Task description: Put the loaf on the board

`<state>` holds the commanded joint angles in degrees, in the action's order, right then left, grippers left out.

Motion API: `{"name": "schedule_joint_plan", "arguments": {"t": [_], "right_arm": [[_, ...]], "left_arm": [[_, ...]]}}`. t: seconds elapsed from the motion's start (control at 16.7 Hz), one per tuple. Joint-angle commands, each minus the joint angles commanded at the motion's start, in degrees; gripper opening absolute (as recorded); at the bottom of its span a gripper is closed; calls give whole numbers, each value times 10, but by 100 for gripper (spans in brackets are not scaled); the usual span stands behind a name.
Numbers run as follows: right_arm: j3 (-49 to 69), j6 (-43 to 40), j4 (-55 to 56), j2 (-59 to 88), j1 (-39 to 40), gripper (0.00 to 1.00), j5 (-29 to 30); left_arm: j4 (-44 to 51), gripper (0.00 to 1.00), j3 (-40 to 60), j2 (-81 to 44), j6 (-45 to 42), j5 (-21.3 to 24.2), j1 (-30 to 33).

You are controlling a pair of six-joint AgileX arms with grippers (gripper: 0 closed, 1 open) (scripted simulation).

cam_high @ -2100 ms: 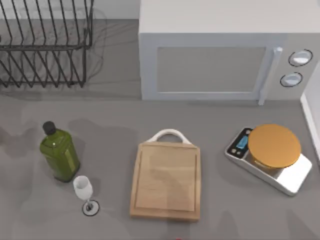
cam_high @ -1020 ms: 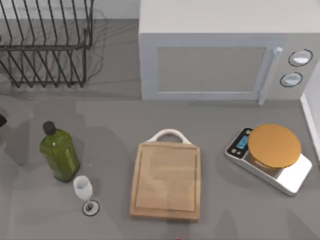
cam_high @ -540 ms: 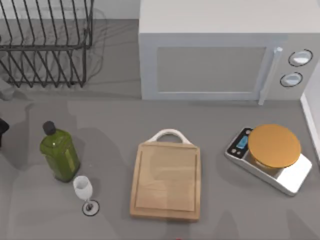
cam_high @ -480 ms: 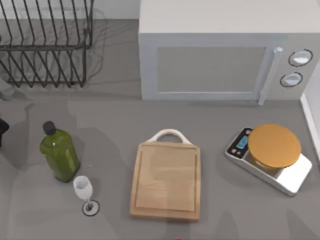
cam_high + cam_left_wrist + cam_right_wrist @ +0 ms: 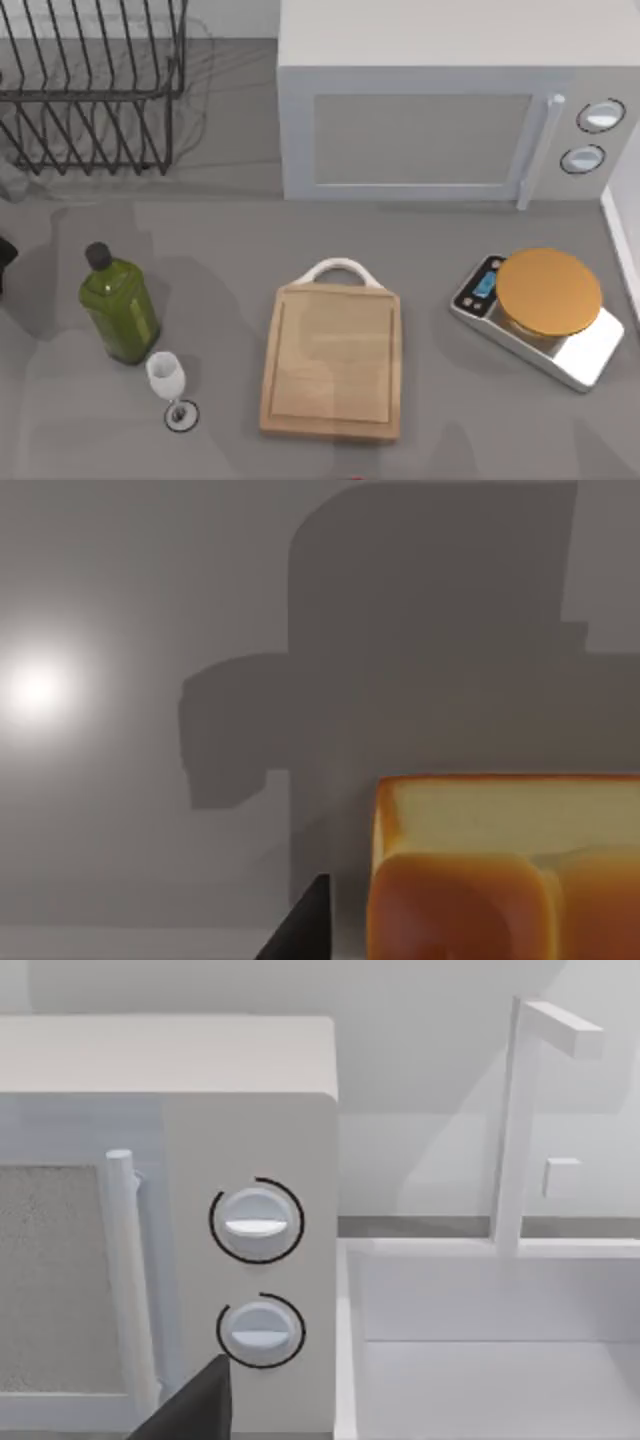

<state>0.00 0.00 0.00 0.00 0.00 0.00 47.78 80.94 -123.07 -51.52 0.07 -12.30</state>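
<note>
The loaf [image 5: 500,880], orange-golden with a paler cut face, lies on the grey table in the left wrist view. A dark tip of my left gripper [image 5: 300,930] hangs just beside it, apart from it. In the top view a dark bit of my left arm [image 5: 3,255] pokes in at the left edge. The board [image 5: 332,355], light wood with a white loop handle at its far end, lies bare near the table's middle front. My right gripper [image 5: 190,1410] shows as a dark tip in front of the microwave's knobs.
A green bottle [image 5: 118,308] and a wine glass [image 5: 168,385] stand left of the board. A silver scale [image 5: 540,312] with a tan disc sits at the right. A white microwave [image 5: 440,110] and a wire rack [image 5: 90,85] line the back.
A dark bit of my left arm has come in at the top view's left edge and slid slightly nearer. Its shadow has spread over the left of the table.
</note>
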Motion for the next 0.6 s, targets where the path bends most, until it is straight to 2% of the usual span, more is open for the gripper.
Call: {"name": "schedule_joint_plan", "arguments": {"t": [0.18, 0.6], "right_arm": [[0, 0, 0, 0, 0, 100, 0], [0, 0, 0, 0, 0, 100, 0]], "left_arm": [[0, 2, 0, 0, 0, 0, 0], [0, 0, 0, 0, 0, 0, 0]]}}
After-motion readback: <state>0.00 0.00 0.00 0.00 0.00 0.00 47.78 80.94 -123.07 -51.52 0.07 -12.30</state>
